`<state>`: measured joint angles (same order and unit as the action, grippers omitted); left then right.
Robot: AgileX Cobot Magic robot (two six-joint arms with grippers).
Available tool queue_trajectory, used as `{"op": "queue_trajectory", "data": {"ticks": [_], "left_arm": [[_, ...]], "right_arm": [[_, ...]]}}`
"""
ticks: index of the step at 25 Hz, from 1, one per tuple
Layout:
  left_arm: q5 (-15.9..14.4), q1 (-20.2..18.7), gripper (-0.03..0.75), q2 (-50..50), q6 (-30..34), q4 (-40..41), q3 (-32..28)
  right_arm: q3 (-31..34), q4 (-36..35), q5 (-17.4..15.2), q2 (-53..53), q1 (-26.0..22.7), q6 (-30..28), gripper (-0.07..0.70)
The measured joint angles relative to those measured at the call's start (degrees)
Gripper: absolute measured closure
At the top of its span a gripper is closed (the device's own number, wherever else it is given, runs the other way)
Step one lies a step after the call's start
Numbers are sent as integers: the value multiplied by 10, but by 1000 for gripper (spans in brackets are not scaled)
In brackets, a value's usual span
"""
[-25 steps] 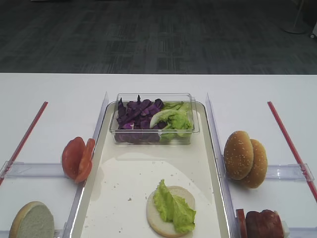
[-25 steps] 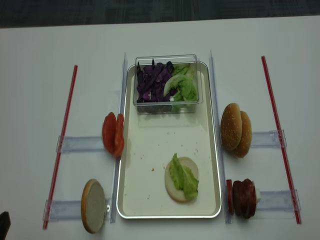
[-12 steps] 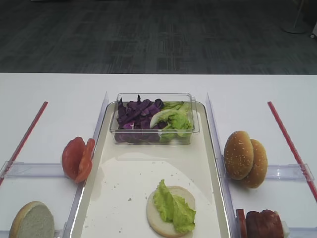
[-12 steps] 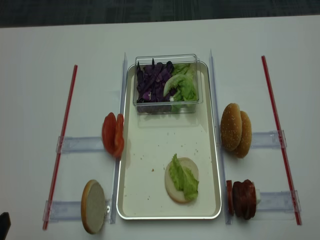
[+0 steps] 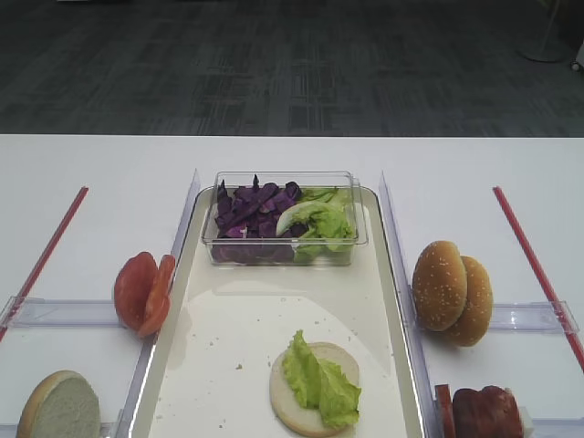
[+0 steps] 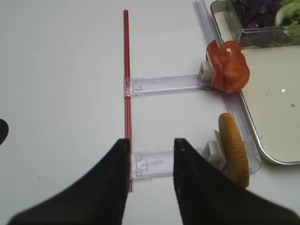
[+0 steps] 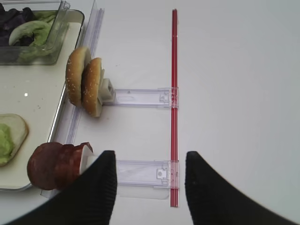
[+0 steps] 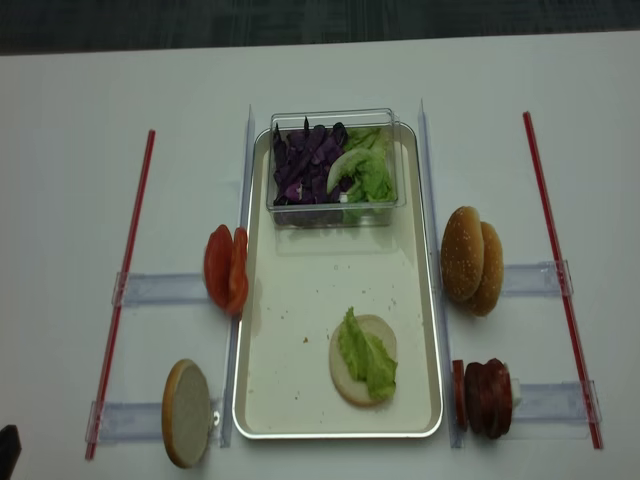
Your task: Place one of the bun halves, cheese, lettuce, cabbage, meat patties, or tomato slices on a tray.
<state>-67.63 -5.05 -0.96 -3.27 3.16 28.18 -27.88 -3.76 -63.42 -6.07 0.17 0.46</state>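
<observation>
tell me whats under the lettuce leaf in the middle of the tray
A pale bun half lies cut face up on the tray, with the lettuce leaf draped over its right part. Whatever might sit between leaf and bun is covered.

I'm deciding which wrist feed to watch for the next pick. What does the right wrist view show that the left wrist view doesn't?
Only the right wrist view shows the right hand, open and empty, the sesame bun halves, the meat patties and the lettuce on a bun on the tray.

Only the left wrist view shows the left hand, also open, the tomato slices and a lone bun half.

Both show the tray and the clear tub of cabbage.
</observation>
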Motion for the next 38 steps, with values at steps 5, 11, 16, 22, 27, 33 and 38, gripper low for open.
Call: {"op": "queue_trajectory", "data": {"ticks": [5,11,16,22,27,33,38], "left_arm": [[0,0,492,0,0,0,0],[0,0,492,0,0,0,0],[0,0,492,0,0,0,0],[0,0,492,0,0,0,0],[0,0,492,0,0,0,0],[0,0,492,0,0,0,0],[0,0,492,0,0,0,0]], "right_arm": [[0,0,0,26,0,0,255],[0,0,0,60,0,0,255],[0,0,-1,70,0,0,255],[0,0,-1,70,0,0,255],[0,0,-1,70,0,0,255],[0,0,-1,70,0,0,255],[0,0,-1,70,0,0,255]]}}
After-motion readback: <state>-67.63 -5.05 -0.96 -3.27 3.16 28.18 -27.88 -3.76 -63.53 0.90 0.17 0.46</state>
